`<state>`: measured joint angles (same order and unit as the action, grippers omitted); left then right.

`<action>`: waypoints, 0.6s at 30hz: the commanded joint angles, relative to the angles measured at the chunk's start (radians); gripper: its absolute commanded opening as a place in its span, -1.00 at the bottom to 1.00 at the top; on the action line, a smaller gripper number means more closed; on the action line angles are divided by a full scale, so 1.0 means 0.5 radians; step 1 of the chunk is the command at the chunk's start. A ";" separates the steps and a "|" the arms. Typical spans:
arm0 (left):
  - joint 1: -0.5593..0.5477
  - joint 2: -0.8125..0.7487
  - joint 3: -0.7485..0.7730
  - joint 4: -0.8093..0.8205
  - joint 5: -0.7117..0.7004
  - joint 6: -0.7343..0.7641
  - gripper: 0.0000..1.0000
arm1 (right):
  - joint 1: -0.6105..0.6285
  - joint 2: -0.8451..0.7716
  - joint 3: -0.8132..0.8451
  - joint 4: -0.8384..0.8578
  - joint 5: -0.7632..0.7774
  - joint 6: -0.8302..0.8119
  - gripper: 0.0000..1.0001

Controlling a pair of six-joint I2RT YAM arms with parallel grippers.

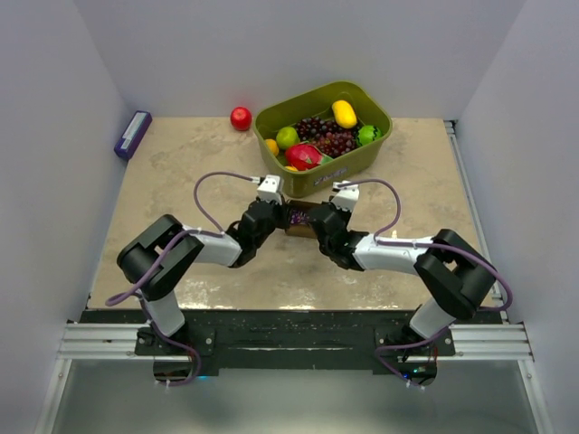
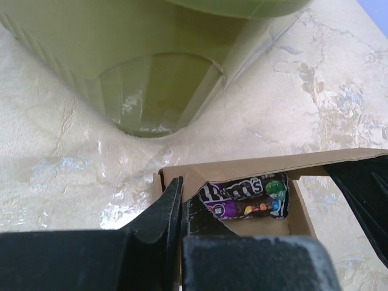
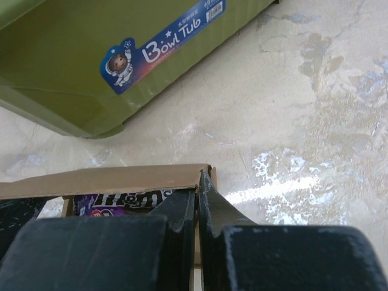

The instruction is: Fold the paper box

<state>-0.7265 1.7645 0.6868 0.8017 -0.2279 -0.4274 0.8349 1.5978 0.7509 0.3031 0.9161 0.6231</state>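
Paper box (image 1: 299, 218) sat mid-tabletop, just on the near side of the olive-green Bowl Tub bin (image 1: 336, 177), not touching it. The box was open-topped with an M&M's bag (image 2: 248, 197) inside. Its long flap stood along the far wall.

Left tool (image 2: 180, 185): fingers pressed together, pinching the box's left end wall. Right tool (image 3: 199, 182): likewise closed, with a cardboard strip showing between the fingers at the right end wall.

Key relation: the box's long axis ran left-right, parallel to the near edge of the tabletop (image 1: 163, 181). One tool sat on each short end, so neither arm was nearer. The flap lay beyond both tools, bin-side. My read is that the next fold would have to come toward the arms over the candy, with little clearance behind.
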 commanded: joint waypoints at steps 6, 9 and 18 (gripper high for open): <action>-0.139 -0.016 -0.159 -0.272 -0.056 -0.010 -1.00 | 0.100 0.035 -0.048 -0.241 0.012 0.312 -1.00; -0.161 -0.016 -0.186 -0.302 -0.124 -0.013 -1.00 | 0.131 0.023 -0.054 -0.302 0.036 0.349 -0.96; -0.198 -0.022 -0.235 -0.391 -0.268 -0.016 -1.00 | 0.189 -0.023 -0.094 -0.499 0.101 0.469 -0.77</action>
<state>-0.8070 1.7466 0.6144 0.7788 -0.3492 -0.4274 0.9142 1.5959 0.7269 0.1326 0.9508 0.7845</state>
